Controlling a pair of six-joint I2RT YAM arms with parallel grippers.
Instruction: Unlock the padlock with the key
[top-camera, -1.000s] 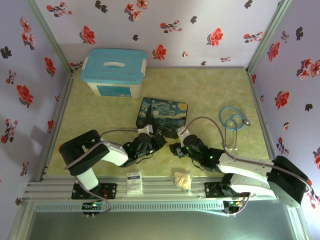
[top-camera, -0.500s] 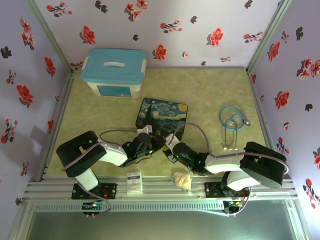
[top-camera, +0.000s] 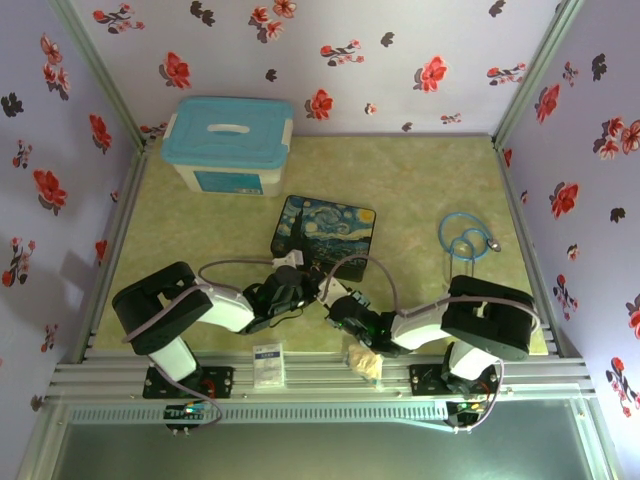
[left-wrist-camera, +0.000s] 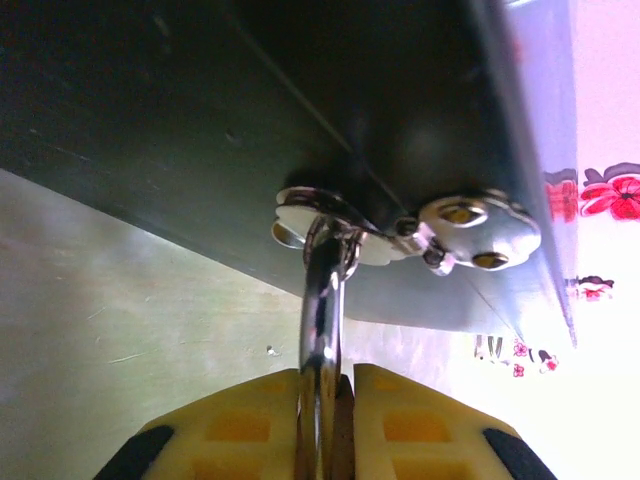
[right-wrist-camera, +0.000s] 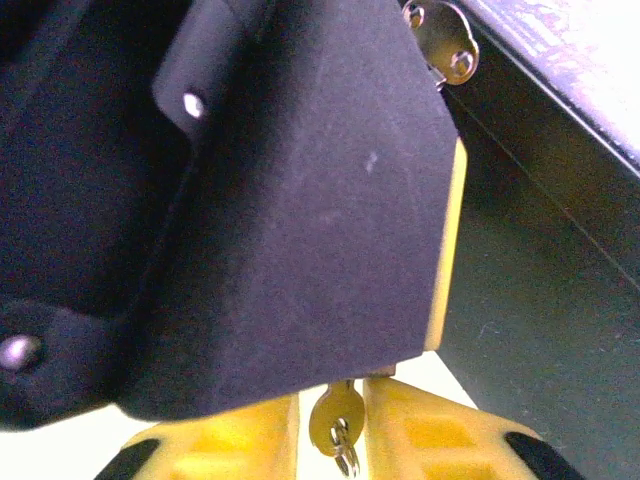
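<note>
**A:** Where is the padlock (left-wrist-camera: 320, 310)?

**B:** At the near edge of the starry-night box (top-camera: 325, 228), hooked onto the box's clasp (left-wrist-camera: 330, 225). In the left wrist view its silver shackle runs up through the clasp's ring. The brass body is hidden between the yellow pads.

**A:** So the left gripper (left-wrist-camera: 327, 385) has it?

**B:** Yes. Its 2 fingers are clamped on the shackle, 1 pad on either side, touching the metal.

**A:** And the key (right-wrist-camera: 336, 415)?

**B:** Its head is in the right gripper (right-wrist-camera: 331, 395), between the 2 closing yellow fingers, with a small ring dangling below. The blade points up toward the black body of the left gripper, which sits right in front. I cannot tell whether the tip reaches the lock.

**A:** And from above?

**B:** The 2 grippers meet nose to nose just beside the box's near edge, over the green table (top-camera: 420, 180). A blue-lidded tub (top-camera: 230, 140) stands far left. A stethoscope (top-camera: 465, 243) lies to the right, well apart. A beige wad (top-camera: 364, 358) and a white packet (top-camera: 268, 365) sit near the arm bases.
</note>
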